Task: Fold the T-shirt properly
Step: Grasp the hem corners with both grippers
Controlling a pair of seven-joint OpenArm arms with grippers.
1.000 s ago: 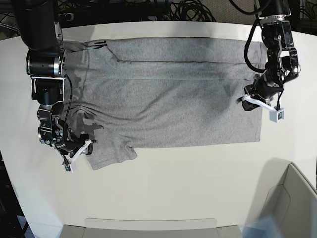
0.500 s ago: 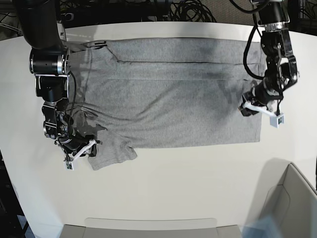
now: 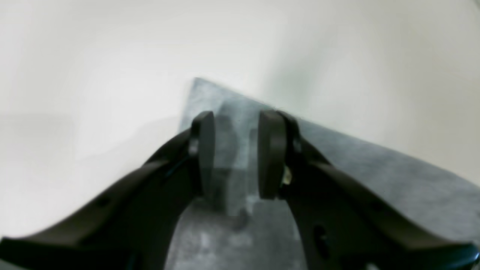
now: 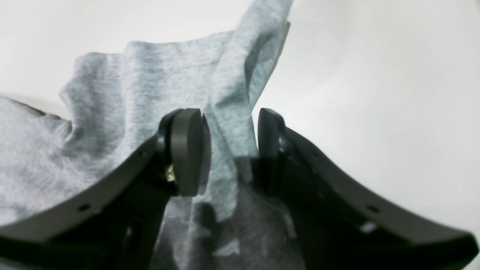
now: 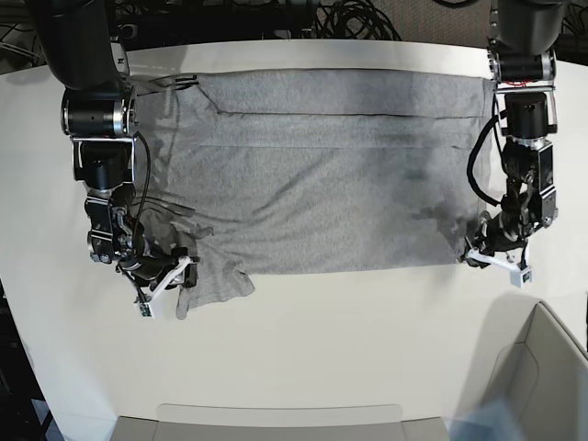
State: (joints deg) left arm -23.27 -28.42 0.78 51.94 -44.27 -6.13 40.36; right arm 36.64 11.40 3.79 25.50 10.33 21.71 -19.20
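The T-shirt [image 5: 322, 175] lies spread flat across the white desk [image 5: 303, 358], plain grey side up, no lettering on show, with one sleeve [image 5: 216, 285] bunched at the near edge on the robot's right side; the left gripper [image 5: 496, 259] sits low at the near hem corner [image 3: 210, 101] on the other side, and the wrist view shows its fingers [image 3: 204, 150] parted with flat cloth showing in the gap between them, nothing pinched; the right gripper [image 5: 165, 276] is down at that rumpled sleeve, its fingers [image 4: 187, 150] also apart, a raised ridge of grey fabric standing between them but not squeezed; so both hands are open and straddling cloth at the near edge, one at each end; this reads as the set-up for a lengthwise fold, the grasp itself not yet made; the next move looks to call for both sets of fingers closing on the edge, catching every layer at the hem corner and gathering the loose sleeve rather than a single wrinkle, then lifting evenly together and carrying the near edge toward the far side so the fold line stays straight.
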